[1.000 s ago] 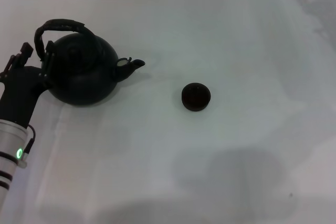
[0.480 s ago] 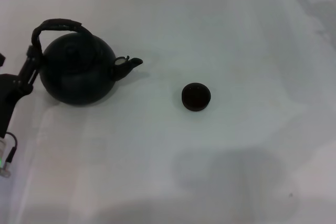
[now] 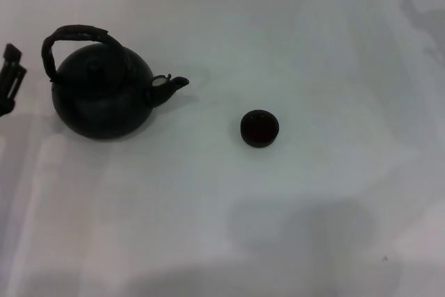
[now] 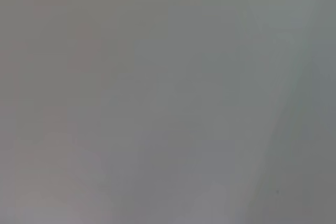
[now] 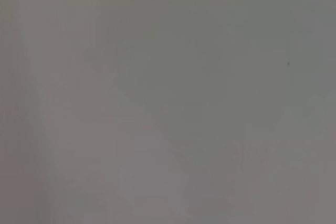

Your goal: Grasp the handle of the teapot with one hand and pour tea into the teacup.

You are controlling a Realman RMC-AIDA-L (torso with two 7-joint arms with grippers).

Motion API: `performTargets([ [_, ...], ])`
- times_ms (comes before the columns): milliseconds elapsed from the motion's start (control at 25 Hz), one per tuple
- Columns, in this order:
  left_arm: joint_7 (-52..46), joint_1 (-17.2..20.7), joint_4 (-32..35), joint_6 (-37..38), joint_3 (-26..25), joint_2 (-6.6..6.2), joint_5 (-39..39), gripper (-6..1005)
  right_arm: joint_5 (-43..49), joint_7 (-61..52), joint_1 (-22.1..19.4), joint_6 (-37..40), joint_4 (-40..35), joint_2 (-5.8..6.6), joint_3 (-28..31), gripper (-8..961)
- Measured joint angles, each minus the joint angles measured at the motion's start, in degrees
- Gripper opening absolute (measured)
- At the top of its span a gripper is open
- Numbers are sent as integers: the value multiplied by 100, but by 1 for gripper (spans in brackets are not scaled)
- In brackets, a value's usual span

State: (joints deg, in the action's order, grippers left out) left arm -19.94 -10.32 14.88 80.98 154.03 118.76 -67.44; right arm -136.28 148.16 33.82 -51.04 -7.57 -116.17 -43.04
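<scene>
Teapot [image 3: 104,99] stood upright on the white table [image 3: 313,46], toward my left side of the head view, its spout [image 3: 170,86] aimed at the teacup [image 3: 259,129], which sat well apart from it near the middle of the table. The bail handle [image 3: 73,36] arched over the lid, leaning away from the spout. My left gripper [image 3: 10,78] showed only as a dark sliver at the left edge of that view, near the pot but clear of it and holding nothing; whether its fingers were spread or closed I could not tell. The right gripper was barely in view, just a tip at the top right corner.

That layout fitted two stages: a hand yet to take the handle, or a pot set back down once tea had been poured. If the handle was to be taken, I judged the grip would have to close on the top of the arch, so the pot hung level and tipped about the spout side.

Much was hidden. Both wrist views gave only blank grey surface, with no fingers and no object. The cup's inside read as uniformly dark, so I could not say whether it held tea.
</scene>
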Motion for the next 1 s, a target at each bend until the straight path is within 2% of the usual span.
performTargets([
  [120, -94, -27, -110, 32, -10, 3, -112, 877, -13, -28, -54, -49, 13, -1, 5, 856],
  [360, -199, -265, -639, 40, -22, 1, -1074, 876, -16, -104, -104, -85, 131, -2, 7, 856],
  [640, -365, -658, -1048, -301, -23, -4, -1288, 877, -15, -105, -173, -374, 357, -2, 6, 856],
  [1000, -374, -855, -1132, -538, -22, -13, -1309, 876, -12, -109, -186, -416, 384, -2, 6, 856],
])
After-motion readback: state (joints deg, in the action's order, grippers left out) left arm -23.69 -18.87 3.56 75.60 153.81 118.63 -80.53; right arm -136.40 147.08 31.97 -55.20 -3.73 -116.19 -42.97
